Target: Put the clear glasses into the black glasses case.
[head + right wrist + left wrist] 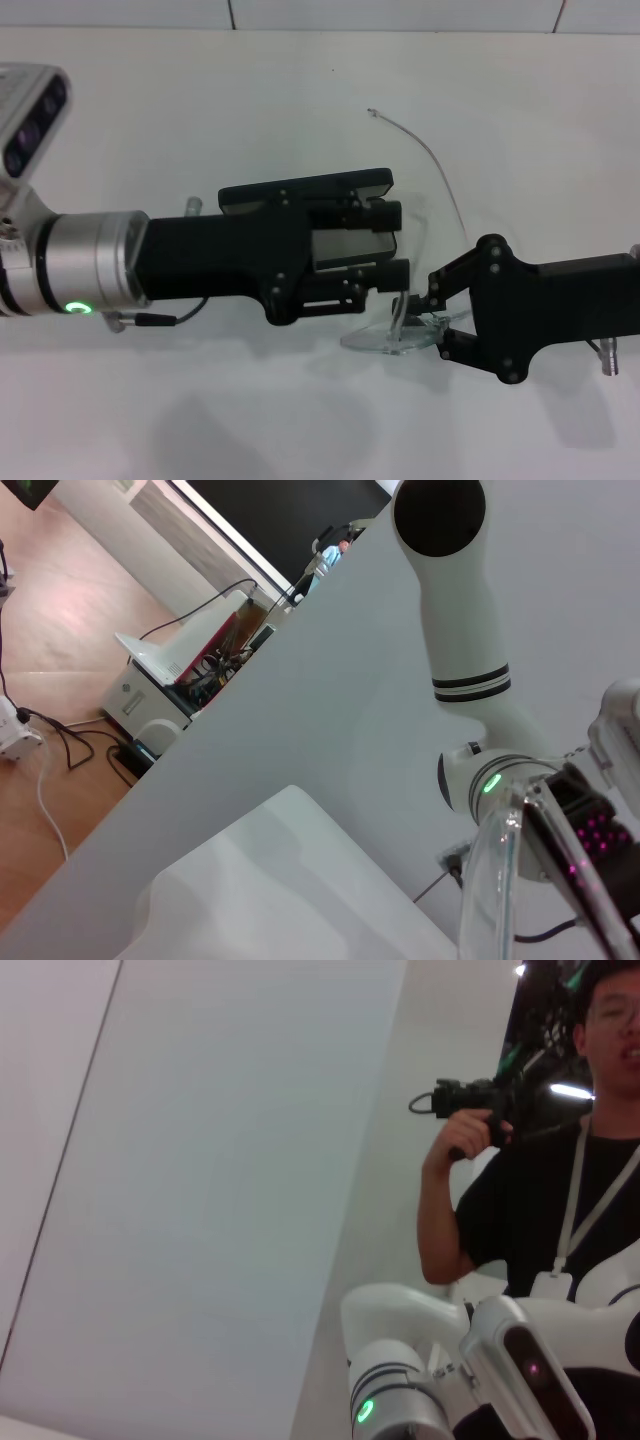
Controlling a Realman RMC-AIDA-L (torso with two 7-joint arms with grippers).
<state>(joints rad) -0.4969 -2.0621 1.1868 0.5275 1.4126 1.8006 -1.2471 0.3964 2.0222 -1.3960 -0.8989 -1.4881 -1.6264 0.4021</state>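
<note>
The black glasses case lies open mid-table, with its lid raised at the far side and its grey lining showing. My left gripper reaches in from the left, and its fingers are part open above the case. The clear glasses hang just in front of the case's right end, tilted, with the lens well above the table. My right gripper comes in from the right and is shut on them. In the right wrist view a clear curved piece of the glasses shows close up.
A thin curved strand shows against the white table to the right of the case. The left wrist view shows a person holding a camera, and the robot's white body. The right wrist view shows the left arm.
</note>
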